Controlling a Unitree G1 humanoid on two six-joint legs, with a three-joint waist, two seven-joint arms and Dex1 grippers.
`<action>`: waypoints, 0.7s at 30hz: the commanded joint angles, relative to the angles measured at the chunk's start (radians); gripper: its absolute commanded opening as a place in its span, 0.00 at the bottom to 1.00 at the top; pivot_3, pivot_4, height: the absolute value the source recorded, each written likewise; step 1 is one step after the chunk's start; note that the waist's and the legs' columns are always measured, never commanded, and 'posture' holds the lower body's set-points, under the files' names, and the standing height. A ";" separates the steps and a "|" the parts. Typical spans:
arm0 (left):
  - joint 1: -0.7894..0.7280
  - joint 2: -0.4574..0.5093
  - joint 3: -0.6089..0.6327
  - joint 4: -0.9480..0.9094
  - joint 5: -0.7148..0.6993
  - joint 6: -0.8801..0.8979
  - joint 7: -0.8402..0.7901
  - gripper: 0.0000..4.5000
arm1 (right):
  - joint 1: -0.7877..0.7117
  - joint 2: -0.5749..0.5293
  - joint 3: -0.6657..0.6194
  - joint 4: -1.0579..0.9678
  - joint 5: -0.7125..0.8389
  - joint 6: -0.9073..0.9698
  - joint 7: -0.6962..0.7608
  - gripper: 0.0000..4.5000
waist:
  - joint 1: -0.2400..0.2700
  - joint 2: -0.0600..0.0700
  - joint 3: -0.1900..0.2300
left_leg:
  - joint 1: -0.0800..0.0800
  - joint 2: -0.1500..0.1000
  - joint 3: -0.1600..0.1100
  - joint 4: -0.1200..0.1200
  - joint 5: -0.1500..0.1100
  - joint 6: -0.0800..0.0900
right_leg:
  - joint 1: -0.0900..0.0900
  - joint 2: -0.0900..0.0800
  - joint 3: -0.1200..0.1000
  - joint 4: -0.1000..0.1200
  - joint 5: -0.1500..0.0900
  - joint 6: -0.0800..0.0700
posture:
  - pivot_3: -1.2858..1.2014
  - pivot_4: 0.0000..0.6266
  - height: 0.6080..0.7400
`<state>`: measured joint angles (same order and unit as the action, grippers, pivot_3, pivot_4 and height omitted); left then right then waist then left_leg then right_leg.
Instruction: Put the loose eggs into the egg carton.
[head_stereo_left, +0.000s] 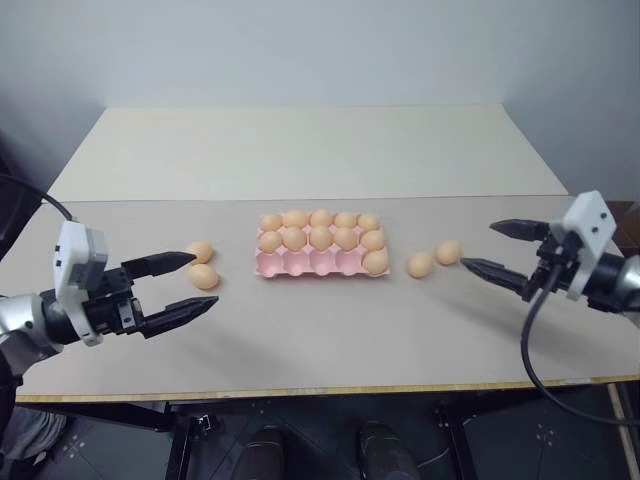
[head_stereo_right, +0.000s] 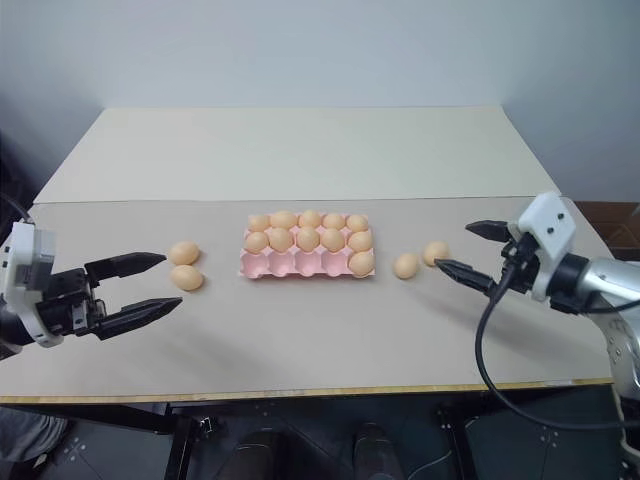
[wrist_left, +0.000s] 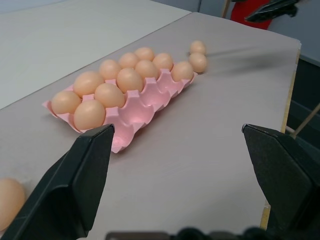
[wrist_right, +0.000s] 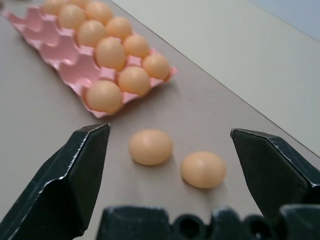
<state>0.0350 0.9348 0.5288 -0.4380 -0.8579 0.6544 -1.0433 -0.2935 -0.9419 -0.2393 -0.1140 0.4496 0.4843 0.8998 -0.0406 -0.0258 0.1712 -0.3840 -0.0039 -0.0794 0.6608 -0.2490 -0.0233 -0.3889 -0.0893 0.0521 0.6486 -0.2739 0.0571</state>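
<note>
Egg carton (head_stereo_left: 320, 262): eleven eggs seated, four cups empty. Loose eggs (head_stereo_left: 202, 265): four. Left gripper (head_stereo_left: 190, 284), right gripper (head_stereo_left: 492, 248): jaws apart, empty.

No writing, label, brand or number can be read anywhere here, not on the egg carton (head_stereo_left: 320, 262), the eggs or the table (head_stereo_left: 300, 330). The white housings by the grippers look blank too, as far as this angle lets me judge.
</note>
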 joint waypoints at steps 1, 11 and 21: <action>-0.026 0.024 0.011 -0.001 -0.010 -0.008 -0.016 0.99 | -0.093 0.036 0.044 0.092 -0.049 -0.043 -0.018 1.00 | 0.000 0.000 0.000 | 0.000 0.000 0.000 0.000 0.000 0.000 | 0.000 0.000 0.000 0.000 0.000 0.000 | 0.52 0.24 1.00; -0.011 0.025 0.009 -0.032 -0.024 0.003 -0.021 0.99 | -0.370 0.226 0.207 0.517 -0.275 -0.076 -0.202 1.00 | -0.002 0.002 0.001 | -0.002 0.000 0.001 -0.001 0.000 0.000 | -0.004 0.001 0.002 0.001 0.000 -0.001 | 0.52 0.24 1.00; -0.001 0.036 0.021 -0.033 -0.023 0.008 -0.018 0.99 | -0.396 0.288 0.218 0.639 -0.306 -0.074 -0.215 1.00 | -0.006 0.002 0.001 | -0.005 0.000 0.005 0.000 0.000 0.000 | -0.012 0.001 0.007 0.007 0.000 -0.001 | 0.52 0.24 1.00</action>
<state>0.0441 0.9541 0.5282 -0.4481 -0.8671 0.6597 -1.0610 -0.6609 -0.6516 -0.0098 0.5239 0.1557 0.4225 0.6956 -0.0461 -0.0239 0.1723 -0.3886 -0.0039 -0.0734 0.6604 -0.2487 -0.0237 -0.4017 -0.0883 0.0605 0.6564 -0.2735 0.0564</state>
